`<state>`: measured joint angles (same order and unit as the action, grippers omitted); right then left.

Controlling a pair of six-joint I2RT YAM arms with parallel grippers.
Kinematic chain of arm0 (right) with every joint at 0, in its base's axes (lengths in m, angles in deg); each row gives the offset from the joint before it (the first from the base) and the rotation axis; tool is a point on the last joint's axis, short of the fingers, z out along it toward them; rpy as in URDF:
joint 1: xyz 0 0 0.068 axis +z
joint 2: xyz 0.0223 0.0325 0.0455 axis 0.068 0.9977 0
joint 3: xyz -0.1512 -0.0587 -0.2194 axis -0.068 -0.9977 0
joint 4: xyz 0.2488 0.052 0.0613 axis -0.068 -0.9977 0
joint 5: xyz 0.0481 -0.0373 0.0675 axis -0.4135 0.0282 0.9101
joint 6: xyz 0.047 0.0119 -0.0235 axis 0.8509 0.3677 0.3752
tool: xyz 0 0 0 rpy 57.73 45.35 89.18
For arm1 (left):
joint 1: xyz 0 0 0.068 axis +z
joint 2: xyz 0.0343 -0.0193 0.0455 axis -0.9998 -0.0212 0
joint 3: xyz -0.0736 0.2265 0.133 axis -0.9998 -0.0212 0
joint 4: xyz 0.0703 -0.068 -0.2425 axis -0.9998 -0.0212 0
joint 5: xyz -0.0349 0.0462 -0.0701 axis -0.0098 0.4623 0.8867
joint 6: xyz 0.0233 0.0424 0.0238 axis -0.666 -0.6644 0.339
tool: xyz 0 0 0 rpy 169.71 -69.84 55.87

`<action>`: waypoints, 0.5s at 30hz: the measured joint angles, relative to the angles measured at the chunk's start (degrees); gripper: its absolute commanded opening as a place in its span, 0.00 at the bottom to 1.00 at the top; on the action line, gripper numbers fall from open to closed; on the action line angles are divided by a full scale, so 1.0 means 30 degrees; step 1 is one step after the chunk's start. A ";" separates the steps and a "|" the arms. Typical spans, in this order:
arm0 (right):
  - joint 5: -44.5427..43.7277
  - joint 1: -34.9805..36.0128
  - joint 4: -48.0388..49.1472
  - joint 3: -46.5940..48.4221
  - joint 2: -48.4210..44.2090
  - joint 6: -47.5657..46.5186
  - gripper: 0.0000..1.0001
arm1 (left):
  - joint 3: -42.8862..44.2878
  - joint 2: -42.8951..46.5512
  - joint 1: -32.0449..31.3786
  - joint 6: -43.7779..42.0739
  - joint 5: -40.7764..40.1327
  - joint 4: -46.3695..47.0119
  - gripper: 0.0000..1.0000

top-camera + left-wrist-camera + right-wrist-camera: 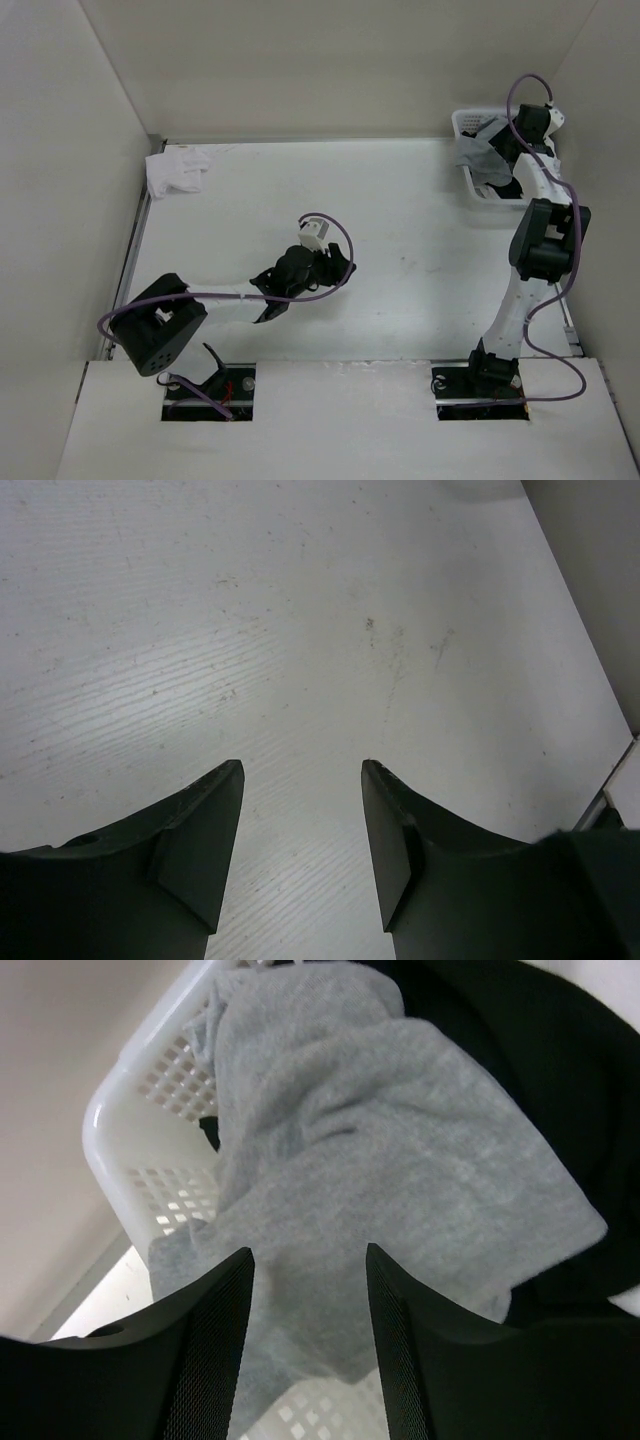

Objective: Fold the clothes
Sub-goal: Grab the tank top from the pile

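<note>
Grey top (478, 152) heaped in the white basket (462, 120) at the far right corner of the worktop (400, 230).
Lies crumpled over a black garment (520, 1040), spilling across the basket's latticed rim; right jaws close above the grey fabric, parted, cloth showing in the gap, nothing pinched between them; left jaws parted too, low over the scuffed middle of the worktop, holding nothing; small white cloth (175, 172) bunched at the far left corner, well apart from the basket.

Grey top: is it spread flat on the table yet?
No, the grey top lies bunched in the white basket with a black garment.
</note>
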<state>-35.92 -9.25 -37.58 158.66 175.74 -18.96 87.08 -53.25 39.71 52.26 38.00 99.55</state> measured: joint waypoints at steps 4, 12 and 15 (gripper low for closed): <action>0.0109 -0.0036 -0.0175 0.0794 0.0641 -0.0036 0.42 | 0.0000 -0.0109 0.0109 0.0066 0.0168 0.0284 0.49; 0.0503 -0.0117 -0.0933 0.1239 0.1450 0.0102 0.06 | 0.0000 -0.0138 0.0240 0.0146 0.0211 0.0357 0.49; 0.0590 -0.0117 -0.0707 0.1078 0.1399 0.0211 0.02 | 0.0000 -0.0168 0.0299 0.0189 0.0226 0.0539 0.49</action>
<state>-34.15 -9.60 -39.70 161.90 179.94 -18.33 87.08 -53.75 40.60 52.83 38.68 101.17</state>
